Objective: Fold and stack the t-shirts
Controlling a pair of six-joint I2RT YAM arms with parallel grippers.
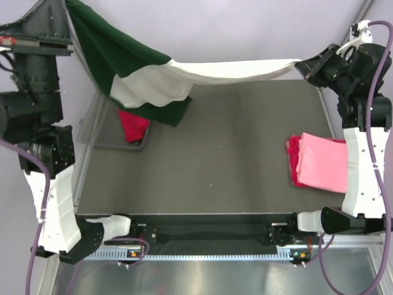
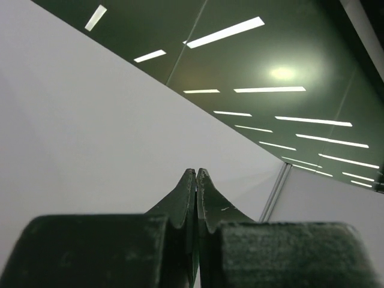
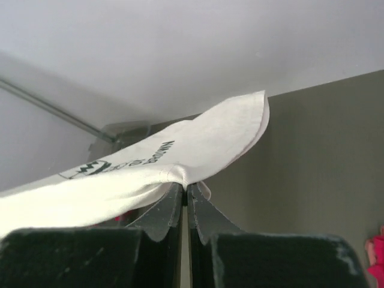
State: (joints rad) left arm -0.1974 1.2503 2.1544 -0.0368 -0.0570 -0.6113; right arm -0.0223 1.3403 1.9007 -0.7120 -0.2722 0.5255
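At far left, raised high, the left gripper (image 2: 196, 175) is pressed shut. Its own camera shows no cloth plainly, yet from above the green shoulder of the shirt (image 1: 184, 74) runs up to it, so a hold there is judged likely.

Risk 1: a shallow pinch at either end could slip and drop the span.

Risk 2: the hanging green-and-white fold droops over the bin (image 1: 92, 126) and the red shirt (image 1: 132, 125) inside (contact cannot be told), so lowering or pulling rightward might snag or drag them.

Shirt: white body, dark green shoulders, black print, stretched in the air over the far edge of the table (image 1: 215, 166), sagging at left.

The right gripper (image 1: 302, 66) is clamped on the white hem, a thin bite.

Far right: pink-on-red pile (image 1: 322, 163), well apart.
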